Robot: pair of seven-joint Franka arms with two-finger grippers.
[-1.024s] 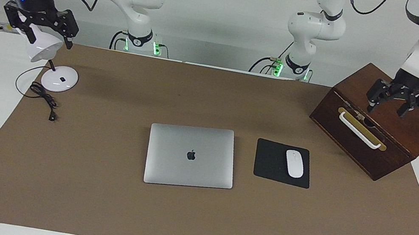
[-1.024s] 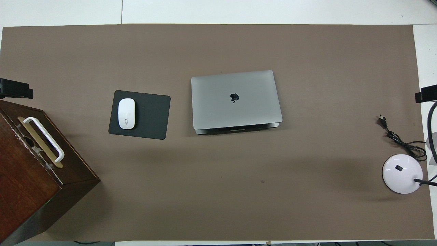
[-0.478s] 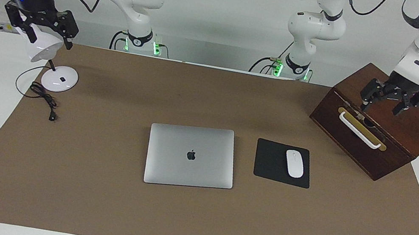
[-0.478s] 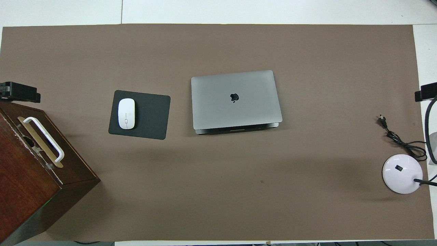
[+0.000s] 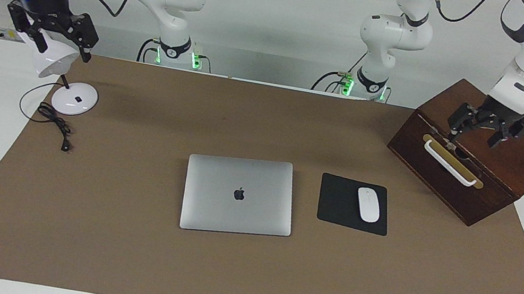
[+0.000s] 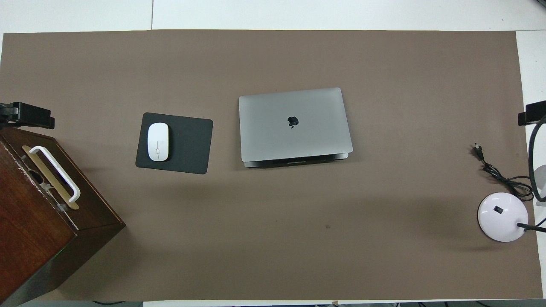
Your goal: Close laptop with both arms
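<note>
The silver-grey laptop lies mid-table with its lid down and the apple logo up. In the overhead view the laptop shows a thin dark gap above its base along the edge nearer the robots. My left gripper hangs open and empty over the wooden box, far from the laptop. Only its tip shows in the overhead view. My right gripper hangs open just over the lamp's head, at the right arm's end. Its tip shows at the overhead view's edge.
A black mouse pad with a white mouse lies beside the laptop toward the left arm's end. A dark wooden box with a white handle stands there too. A white desk lamp and its cord sit at the right arm's end.
My left gripper has barely moved over the box. My right gripper has not moved. The laptop has not moved.
</note>
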